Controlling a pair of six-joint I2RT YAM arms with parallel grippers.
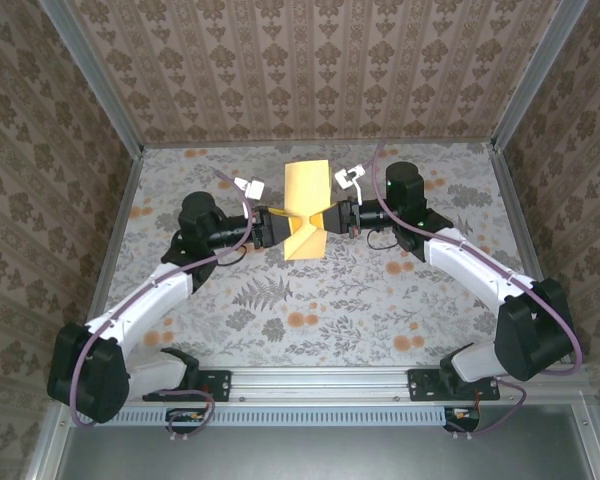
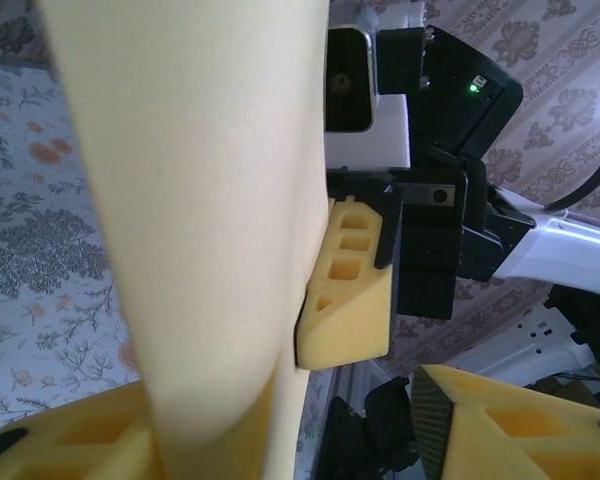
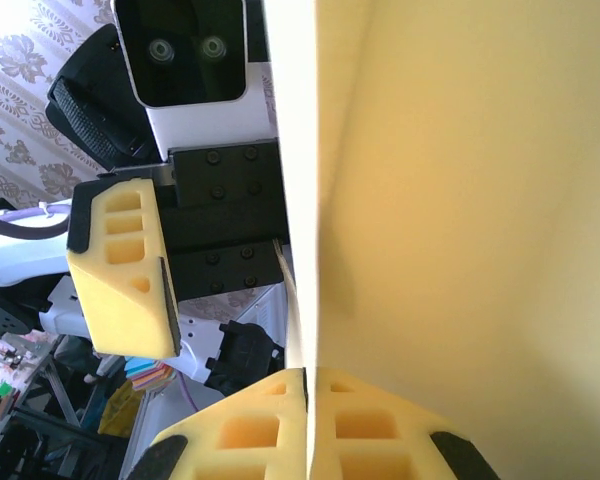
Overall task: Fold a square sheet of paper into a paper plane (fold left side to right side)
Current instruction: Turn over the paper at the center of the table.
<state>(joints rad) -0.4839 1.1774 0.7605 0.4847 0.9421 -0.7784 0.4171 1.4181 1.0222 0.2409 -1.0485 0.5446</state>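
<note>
Above the table (image 1: 330, 300), right tool (image 1: 327, 218) pinches the yellow paper (image 1: 307, 185), left tool (image 1: 283, 228) spread around it.

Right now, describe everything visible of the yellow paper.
The paper is thin, plain yellow-orange, partly folded, with creases in its nearer part. It hangs between both tools over the table's far middle. The right tool is shut on one edge; the left tool's open fingers flank the opposite side, one touching it.

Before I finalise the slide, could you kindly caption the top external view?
Right gripper pinches the raised yellow-orange paper; left gripper straddles it, jaws open.
</note>
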